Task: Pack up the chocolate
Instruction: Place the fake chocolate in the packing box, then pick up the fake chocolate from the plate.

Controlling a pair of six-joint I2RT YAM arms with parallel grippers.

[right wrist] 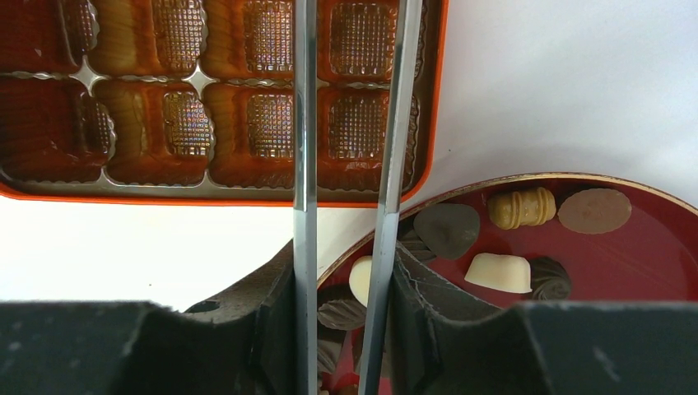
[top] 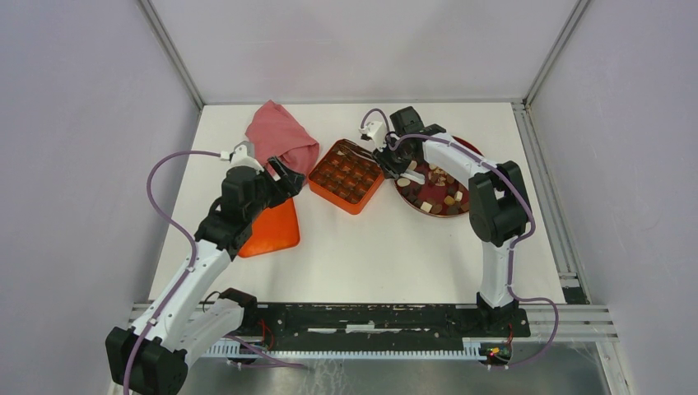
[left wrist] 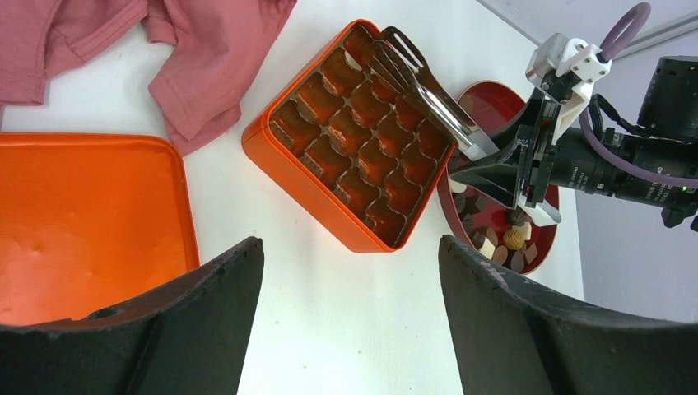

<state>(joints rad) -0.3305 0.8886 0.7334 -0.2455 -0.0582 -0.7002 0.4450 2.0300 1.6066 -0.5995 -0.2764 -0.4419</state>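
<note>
The chocolate (top: 432, 194), several dark, light brown and cream pieces, lies on the dark red plate (top: 466, 146) at the right. It also shows in the left wrist view (left wrist: 514, 239) and the right wrist view (right wrist: 496, 272). The orange gridded box (top: 346, 177) stands left of the plate, and the cells I can see look bare (right wrist: 206, 107) but for a cream piece in the back corner. My right gripper (top: 397, 161) is shut on metal tongs (right wrist: 304, 123), whose arms reach over the box (left wrist: 428, 86). My left gripper (left wrist: 350, 247) is open and empty above the table, near the box (left wrist: 358, 140).
An orange lid (top: 272, 230) lies flat under my left arm, also in the left wrist view (left wrist: 82, 222). A pink cloth (top: 280, 136) is bunched behind the lid and box. White walls with metal frame posts close in the table.
</note>
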